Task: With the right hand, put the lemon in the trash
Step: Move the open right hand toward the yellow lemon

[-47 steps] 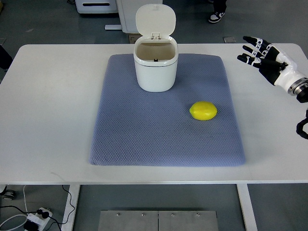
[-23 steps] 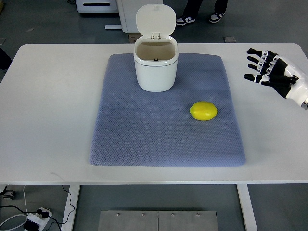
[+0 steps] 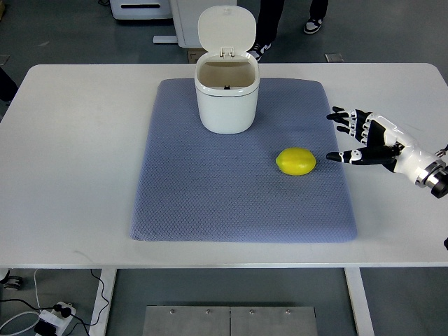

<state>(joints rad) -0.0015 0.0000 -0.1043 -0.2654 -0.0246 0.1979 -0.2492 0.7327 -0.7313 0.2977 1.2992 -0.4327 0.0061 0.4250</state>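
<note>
Table in white fills the view, with a blue-grey mat spread across its middle. Toward the mat's far edge stands a white trash bin, its lid tipped up and open. Right of centre, on the mat, lies the yellow lemon. Just beyond it, near the mat's right edge, the right hand hovers with fingers spread apart, holding nothing and not touching the lemon.
</note>
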